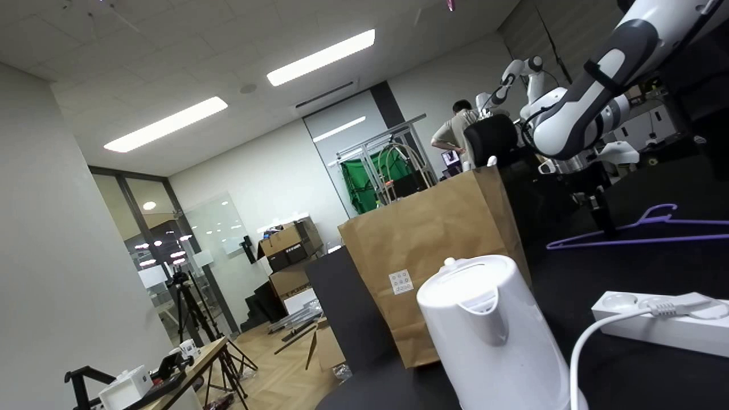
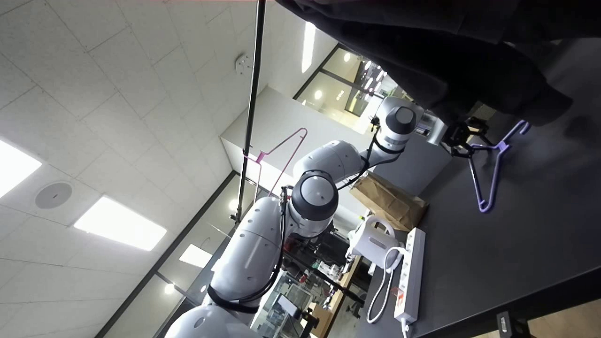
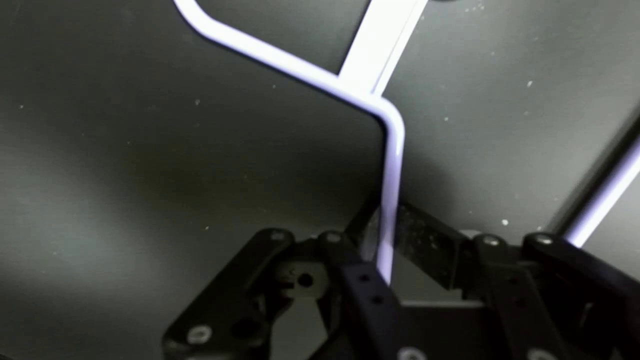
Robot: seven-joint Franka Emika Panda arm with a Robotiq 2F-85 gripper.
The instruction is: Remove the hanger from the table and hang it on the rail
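The purple hanger [image 1: 660, 240] is at the black table [image 1: 561, 279]; it also shows in an exterior view [image 2: 503, 146]. In the wrist view, the hanger [image 3: 370, 55] looks pale. My gripper [image 3: 390, 220] has both fingertips against one thin bar of it, near the flat neck piece. The gripper also shows in both exterior views [image 1: 609, 228] [image 2: 480, 146], low at the tabletop. I cannot tell whether the hanger is lifted off the surface. The rail [image 2: 252, 94] is a dark pole high up, with a pink hanger [image 2: 293, 145] on it.
A white kettle [image 1: 484, 347], a brown paper bag [image 1: 433, 228] and a white power strip [image 1: 632, 327] with its white cable [image 1: 581, 347] stand on the table. A dark cloth [image 2: 422, 51] hangs beside and over the gripper in an exterior view.
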